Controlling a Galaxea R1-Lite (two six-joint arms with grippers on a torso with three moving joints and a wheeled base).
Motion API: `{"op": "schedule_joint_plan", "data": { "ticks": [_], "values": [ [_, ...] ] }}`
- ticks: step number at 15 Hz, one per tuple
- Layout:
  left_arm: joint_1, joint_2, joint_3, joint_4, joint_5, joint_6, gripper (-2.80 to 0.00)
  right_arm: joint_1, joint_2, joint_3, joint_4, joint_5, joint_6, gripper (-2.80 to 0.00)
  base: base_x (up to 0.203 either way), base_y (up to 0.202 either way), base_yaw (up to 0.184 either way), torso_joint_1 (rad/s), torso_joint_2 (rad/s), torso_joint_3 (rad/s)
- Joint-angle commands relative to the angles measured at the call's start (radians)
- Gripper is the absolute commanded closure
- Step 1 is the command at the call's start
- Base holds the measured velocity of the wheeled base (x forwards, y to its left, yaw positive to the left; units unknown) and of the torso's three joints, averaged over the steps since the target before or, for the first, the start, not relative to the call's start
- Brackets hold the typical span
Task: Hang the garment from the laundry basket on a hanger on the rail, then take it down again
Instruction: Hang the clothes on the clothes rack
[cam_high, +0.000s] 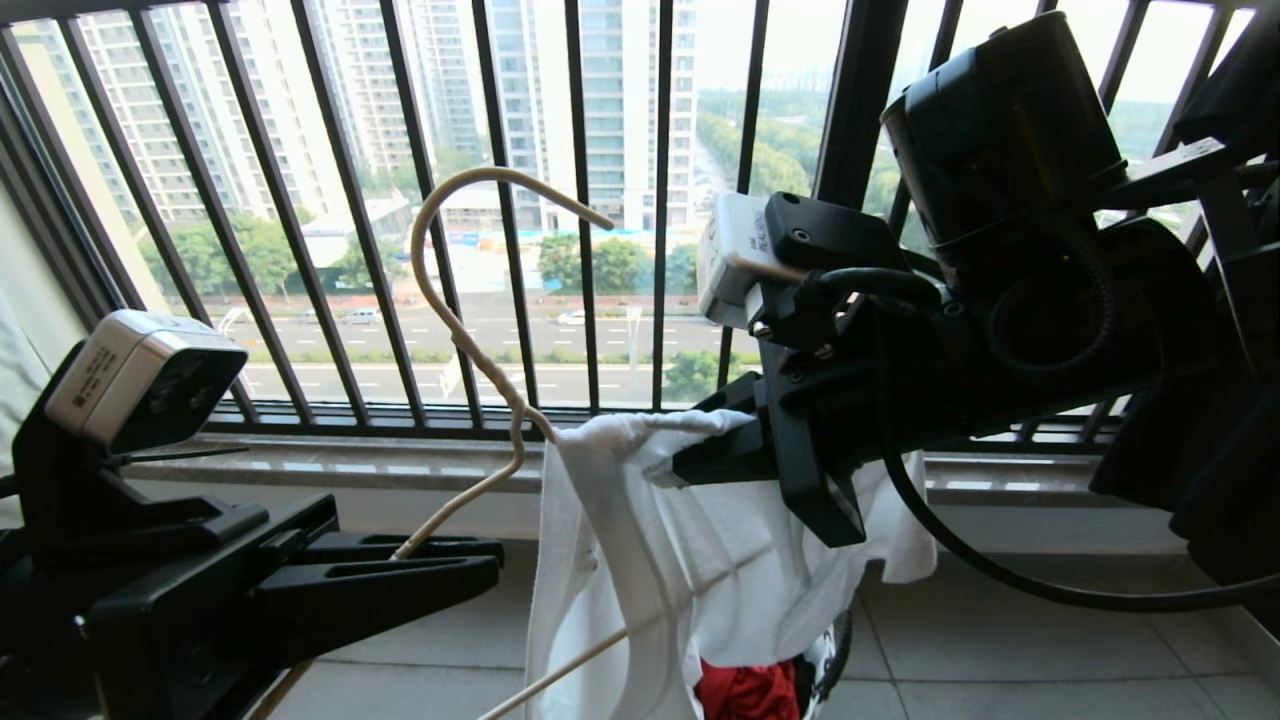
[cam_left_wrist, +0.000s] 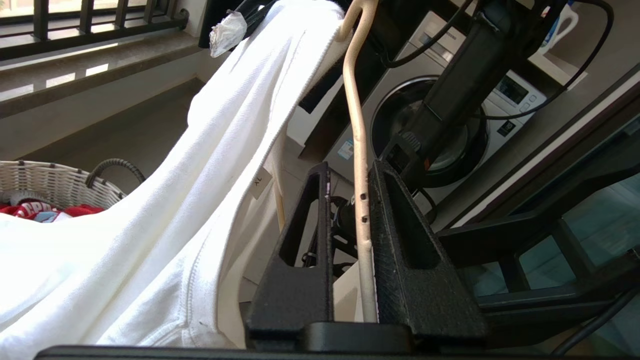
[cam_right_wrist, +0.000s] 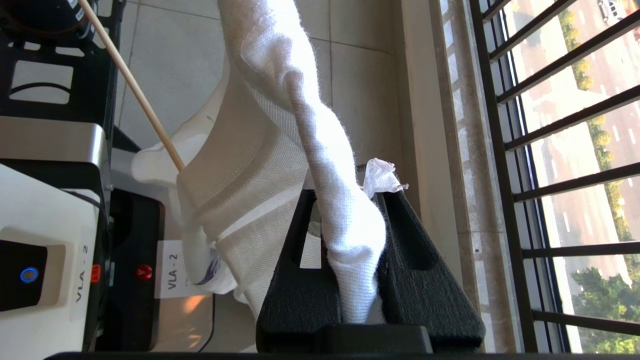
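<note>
The right gripper (cam_right_wrist: 357, 280) pinches a bunched fold of the white shirt (cam_high: 640, 560), holding it above the basket (cam_left_wrist: 55, 182) so the hanger (cam_high: 470, 340) can be threaded in. The left gripper's (cam_left_wrist: 350, 240) jaws stand narrowly apart around the hanger's arm, one touching it, steadying it beside the cloth. The rail is out of frame, and the shirt's print is hidden in the folds.
</note>
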Motion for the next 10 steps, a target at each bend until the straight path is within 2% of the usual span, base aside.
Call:
{"op": "schedule_joint_plan", "data": {
  "ticks": [1,4,8,10],
  "values": [
    [0.015,0.007,-0.005,0.0,-0.006,-0.004,-2.8,0.002,-0.01,0.001,0.002,0.003,-0.005,0.0,0.0,0.0,0.0,0.0,0.0,0.0],
    [0.078,0.006,-0.03,0.0,-0.003,-0.004,-2.8,0.002,-0.022,0.018,0.002,0.002,-0.004,0.0,0.0,0.0,0.0,0.0,0.0,0.0],
    [0.301,-0.017,-0.113,0.001,-0.001,-0.014,-2.8,-0.01,-0.056,0.041,0.002,-0.004,-0.002,0.0,0.0,0.0,0.0,0.0,0.0,0.0],
    [0.38,-0.07,-0.163,0.003,-0.002,-0.064,-2.8,-0.024,-0.061,0.038,0.027,-0.018,-0.001,0.0,0.0,0.0,0.0,0.0,0.0,0.0]
  ]
}}
